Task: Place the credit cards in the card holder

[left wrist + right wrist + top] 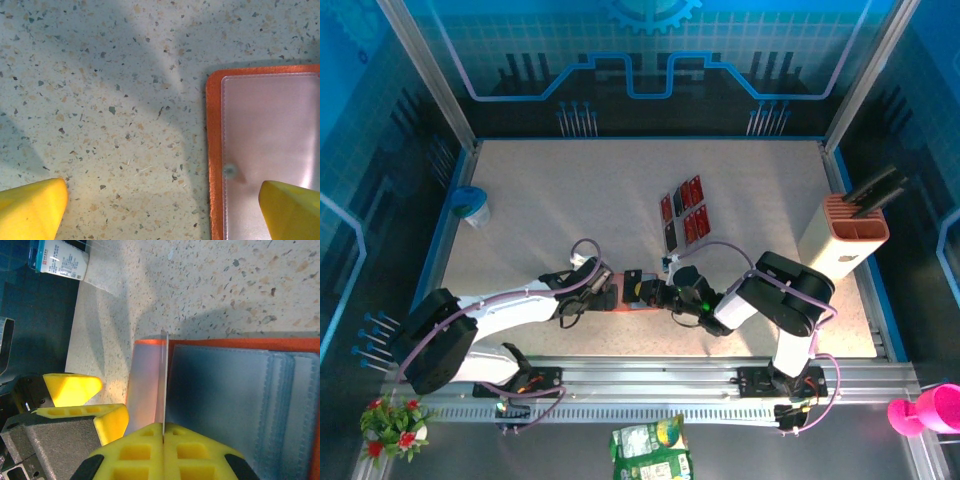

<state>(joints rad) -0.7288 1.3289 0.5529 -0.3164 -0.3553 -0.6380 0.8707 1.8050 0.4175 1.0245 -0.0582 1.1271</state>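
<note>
The card holder [620,297] lies open near the front of the table, orange-rimmed [225,344] with a grey-blue inside [240,400]. My right gripper [164,427] is shut on one credit card [164,380], seen edge-on and standing upright over the holder's fold. From above this card [633,285] looks dark, in front of the right gripper [660,293]. My left gripper [162,212] is open at the holder's left end. One fingertip [292,210] is over the clear pocket [270,130] and the other is over bare table. More credit cards [682,212], red and black, lie grouped further back.
A tall salmon-and-white box [850,235] with black tools stands at the right edge. A small blue-and-white tub [473,205] sits at the far left. A metal rail [650,380] runs along the near edge with both arm bases on it.
</note>
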